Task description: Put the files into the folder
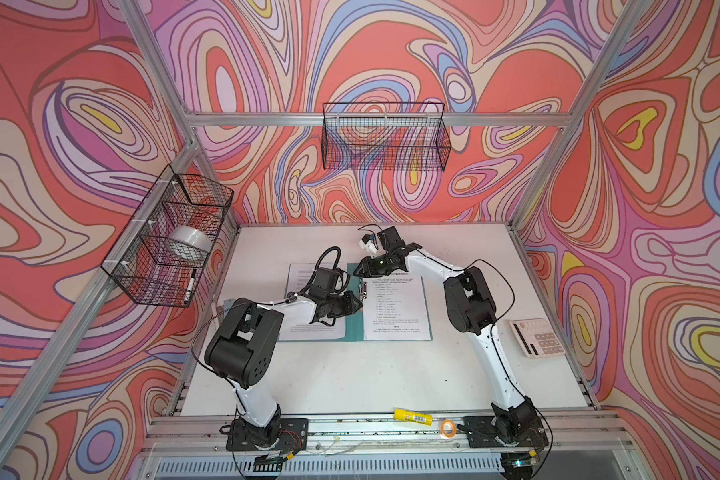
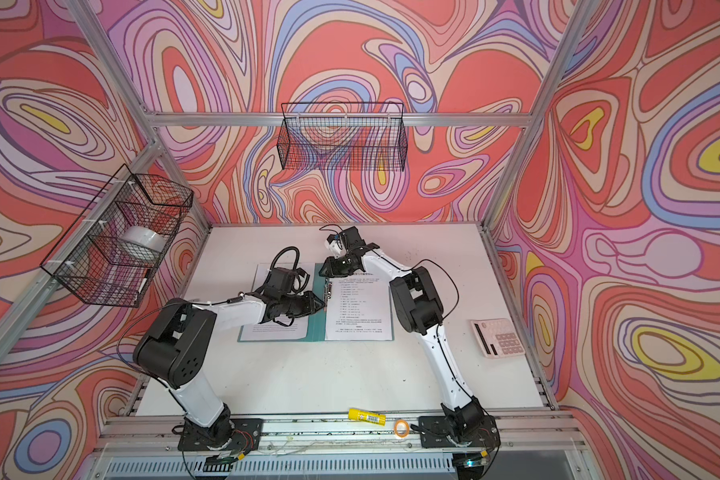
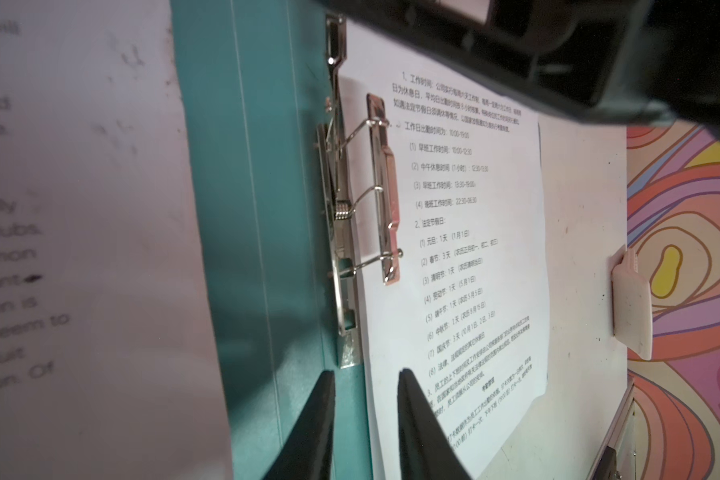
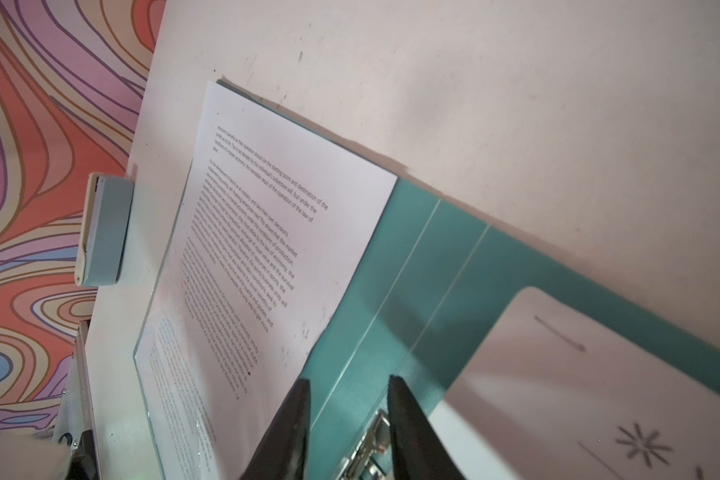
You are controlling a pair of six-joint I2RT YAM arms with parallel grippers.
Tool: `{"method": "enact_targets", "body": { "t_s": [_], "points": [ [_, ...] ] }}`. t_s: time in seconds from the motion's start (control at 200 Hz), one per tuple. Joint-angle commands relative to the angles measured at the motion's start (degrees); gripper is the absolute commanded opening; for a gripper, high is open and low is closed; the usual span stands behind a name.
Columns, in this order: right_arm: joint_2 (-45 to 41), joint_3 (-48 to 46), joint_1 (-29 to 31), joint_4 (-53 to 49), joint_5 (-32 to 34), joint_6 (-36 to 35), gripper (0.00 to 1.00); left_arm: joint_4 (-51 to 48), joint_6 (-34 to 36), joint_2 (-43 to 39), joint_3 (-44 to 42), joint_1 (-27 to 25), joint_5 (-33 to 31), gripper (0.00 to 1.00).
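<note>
Two printed files lie on the open folder, one on each cover, and the folder rests flat on the white table. Well to the left of the folder I see a wire basket on the frame with a white roll in it. On the folder's left cover lies the left sheet, partly hidden beneath my left arm in both top views.

The left gripper hangs over the folder's spine, toward its near end. Its fingers stand apart, released, with only teal card and the paper edge showing between them.

Beside the spine sits the metal clip, its bar reaching on wire arms over the inner edge of the right sheet. I cannot tell whether the bar presses the paper. That sheet lies on the folder's right cover.

The right gripper is at the folder's far end, over the clip's lever. Its fingers are parted and bright metal shows in the gap, but I cannot tell whether they pinch it.

Nearer me than the folder, on the front rail, are a yellow glue stick and a small ring of tape. Well to the right of the folder a pale calculator lies on the table.
</note>
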Motion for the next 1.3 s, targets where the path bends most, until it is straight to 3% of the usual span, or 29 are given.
{"method": "enact_targets", "body": {
  "t_s": [0.0,0.551,1.297],
  "points": [
    [1.03,0.41,-0.23,0.11,-0.68,-0.03,0.33,0.53,-0.10,-0.83,-1.32,-0.02,0.78,0.27],
    [-0.15,-0.72,-0.39,0.81,1.82,-0.04,0.34,-0.49,0.34,-2.32,-4.63,0.00,-1.19,0.26],
    [0.02,-1.61,-0.15,1.47,-2.79,0.50,0.33,0.44,0.16,-1.97,-5.02,-0.01,-1.12,0.25]
  ]
}}
